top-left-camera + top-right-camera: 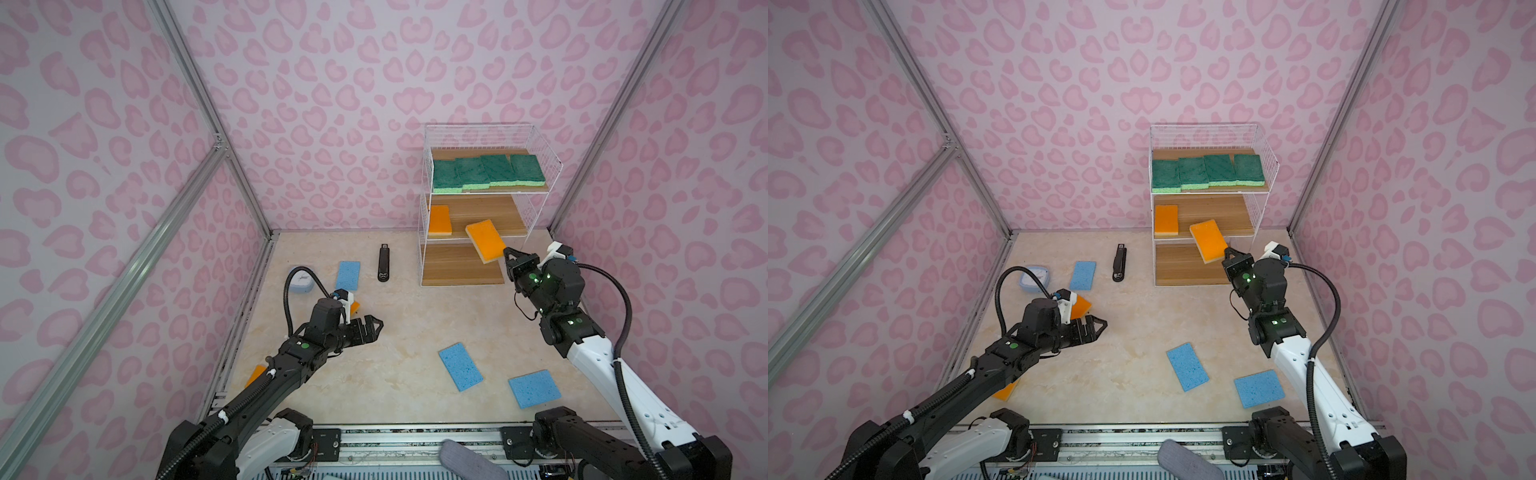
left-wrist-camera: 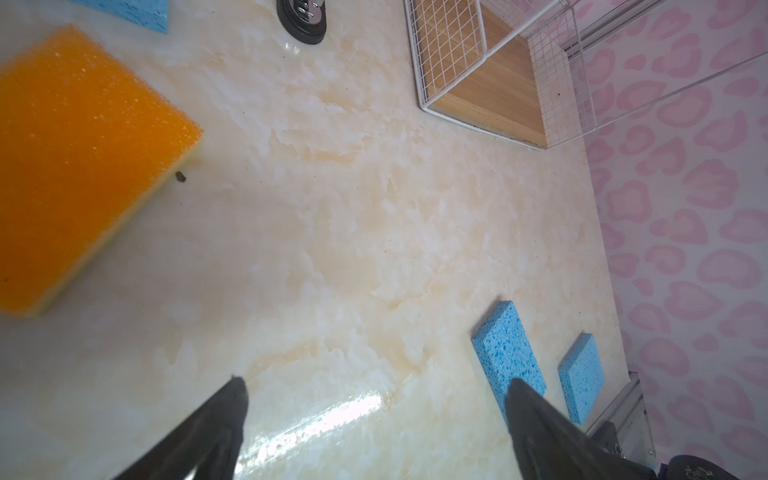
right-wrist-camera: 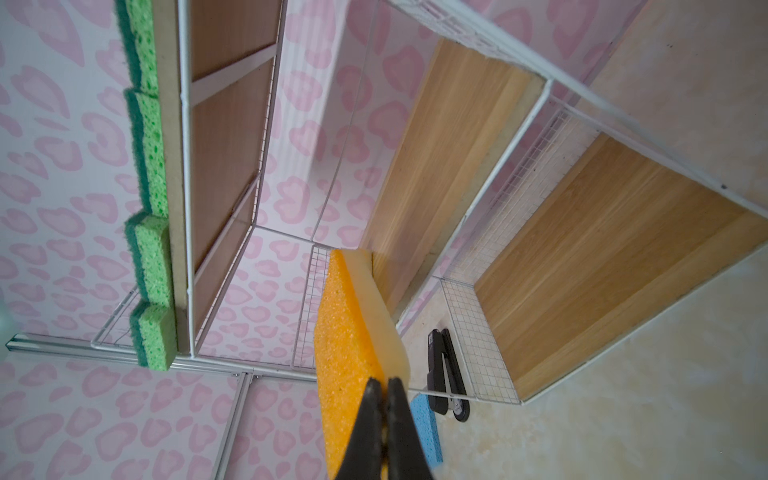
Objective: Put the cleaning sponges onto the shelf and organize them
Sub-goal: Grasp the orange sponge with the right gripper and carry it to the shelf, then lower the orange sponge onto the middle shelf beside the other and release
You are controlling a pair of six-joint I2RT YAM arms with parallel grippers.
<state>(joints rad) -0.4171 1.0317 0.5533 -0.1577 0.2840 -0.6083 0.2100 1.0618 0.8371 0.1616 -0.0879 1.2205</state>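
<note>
Sponges lined the top board of the shelf [image 1: 424,216]: we counted four green sponges [image 1: 486,172] in a row. On the middle board a flat orange sponge [image 1: 439,220] lay at the left end. The right gripper [image 1: 507,252] was pinched tight on the near end of a tilted orange sponge [image 1: 484,241], orange face up and yellow beneath. Its far end sat at the front edge of the middle board. In the right wrist view it looked to touch the wood, though we could not be sure. The left gripper [image 1: 379,326] hung above the table [image 1: 415,324] with jaws spread wide and nothing between them. On the table we saw a far blue sponge [image 1: 348,275] near the black bar [image 1: 383,264], a middle blue sponge [image 1: 460,366] and a front blue sponge [image 1: 534,388]. A half-hidden orange sponge [image 1: 1080,306] lay just behind the left gripper, and a near orange sponge [image 1: 256,374] lay partly under the left arm [image 1: 291,365].
</note>
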